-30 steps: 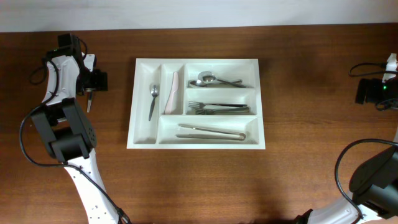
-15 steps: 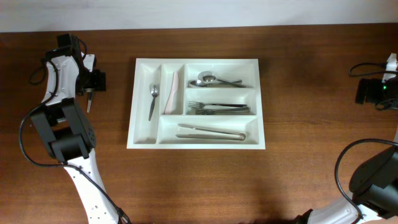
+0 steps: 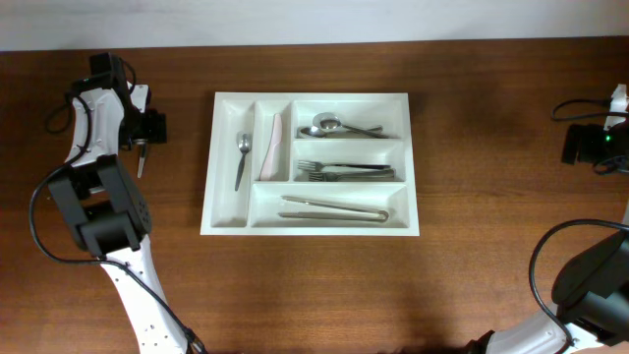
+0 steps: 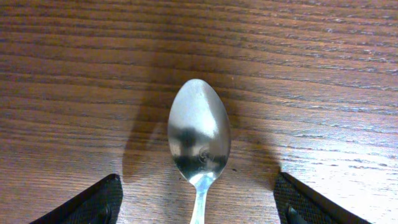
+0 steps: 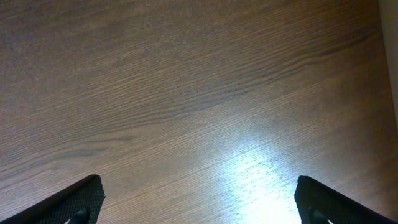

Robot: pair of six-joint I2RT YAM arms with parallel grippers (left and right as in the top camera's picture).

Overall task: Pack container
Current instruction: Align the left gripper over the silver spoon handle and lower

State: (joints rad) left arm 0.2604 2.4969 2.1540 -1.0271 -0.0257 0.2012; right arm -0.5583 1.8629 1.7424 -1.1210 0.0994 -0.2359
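Dark wooden table [image 3: 472,246], visible grain, pale wall strip [image 3: 314,20] along far edge

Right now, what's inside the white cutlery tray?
The tray holds a spoon in the leftmost slot, a pale utensil beside it, spoons at the top, forks in the middle, and what look like tongs below. Anything beneath the stacked pieces is hidden.

My left arm [image 3: 98,197] wears white shells and black joints, a black cable [image 3: 34,224] looping alongside; my right arm [image 3: 590,285] looks alike. Left end effector [image 4: 198,205] and right end effector [image 5: 199,202] show matte black fingertips [image 4: 93,202].
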